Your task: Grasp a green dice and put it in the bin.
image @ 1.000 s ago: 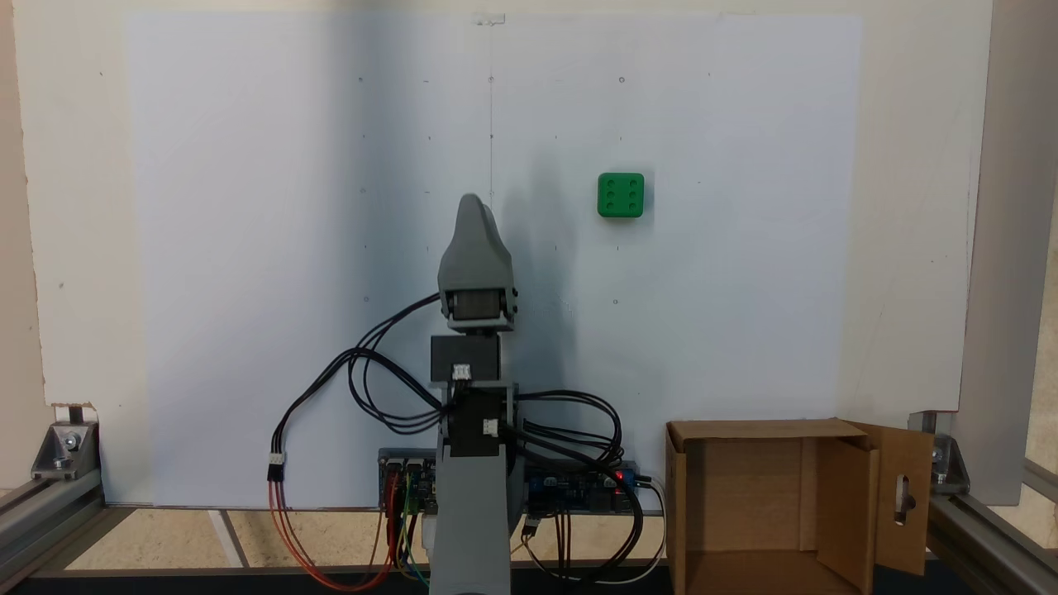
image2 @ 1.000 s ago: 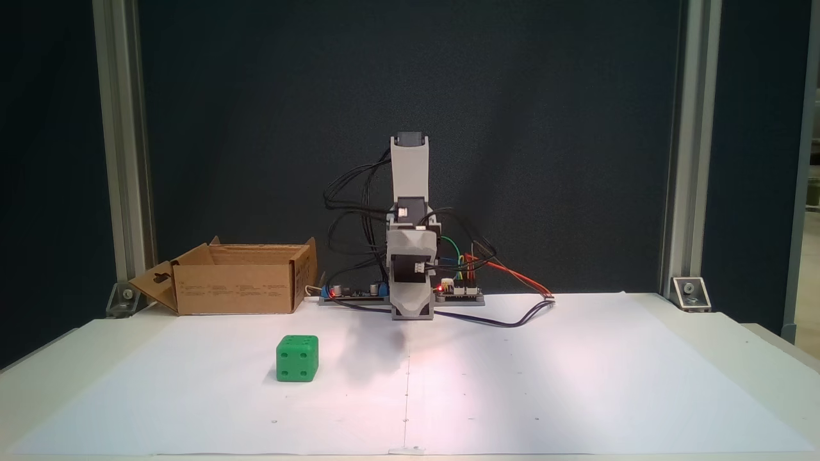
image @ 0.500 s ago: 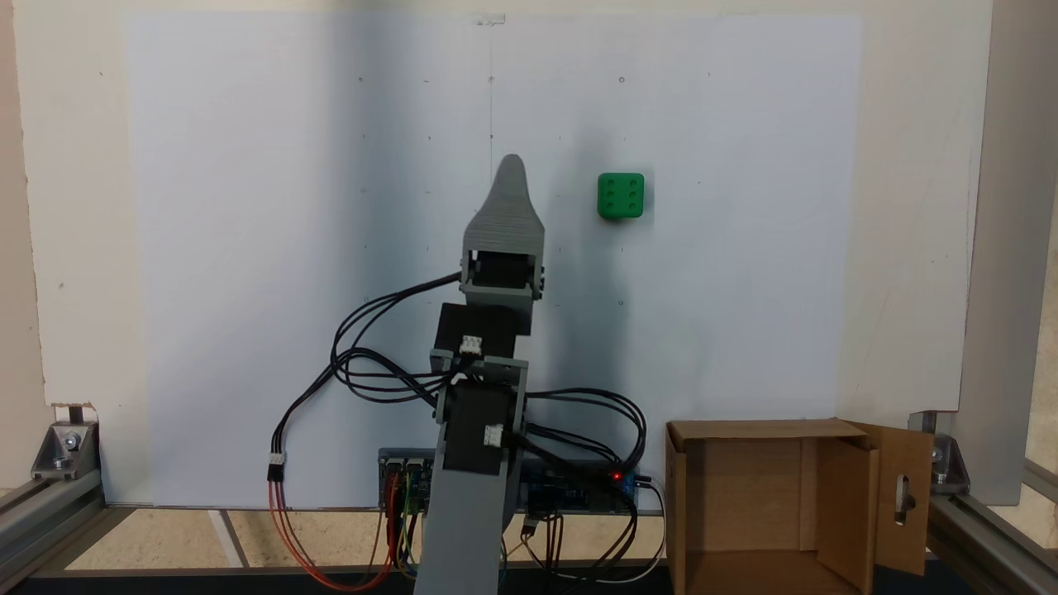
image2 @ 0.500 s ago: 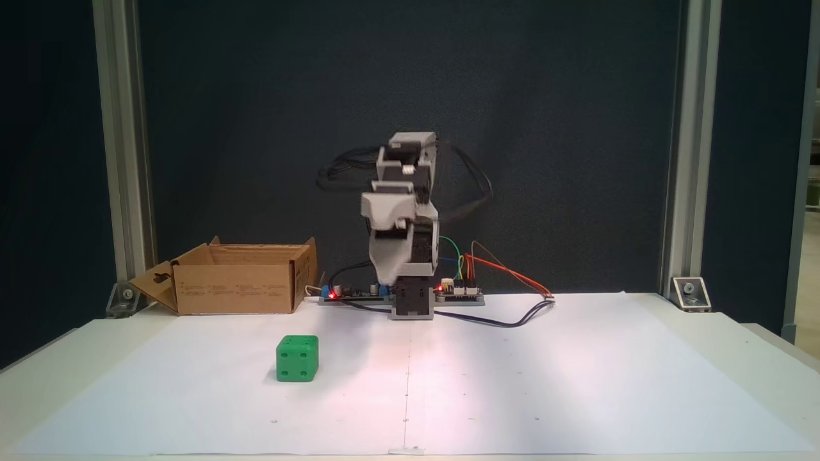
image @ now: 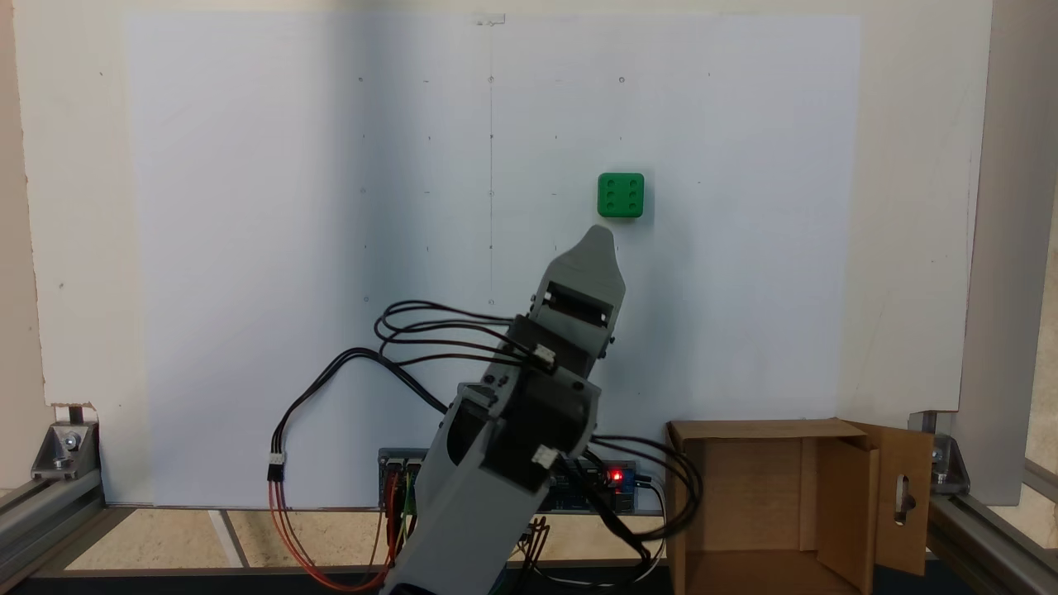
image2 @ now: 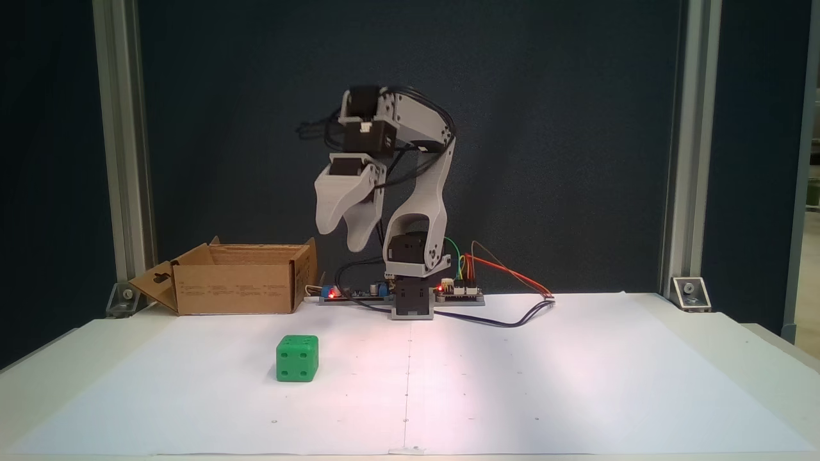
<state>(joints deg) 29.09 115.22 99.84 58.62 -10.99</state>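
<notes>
The green dice (image: 621,196) rests on the white paper, six pips up, and it is also the green dice (image2: 297,358) left of centre in the front fixed view. My gripper (image2: 343,238) hangs high above the table, pointing down, its two grey fingers a little apart and holding nothing. From above, the gripper (image: 597,235) has its tip just short of the dice, slightly to its left. The cardboard bin (image: 769,504) stands open at the lower right, its slotted flap (image: 905,496) folded outward. The front view has the bin (image2: 237,288) at the back left.
A controller board (image2: 458,291) with a red light and loose cables (image: 331,388) sits at the arm's base. Aluminium posts (image2: 122,160) and corner brackets (image: 66,446) frame the table. The white paper sheet (image2: 544,384) covers most of the tabletop.
The arm has unfolded and risen from its low pose. It has swung toward the dice, rightward in the top view and leftward in the front view. The dice and the bin have not moved.
</notes>
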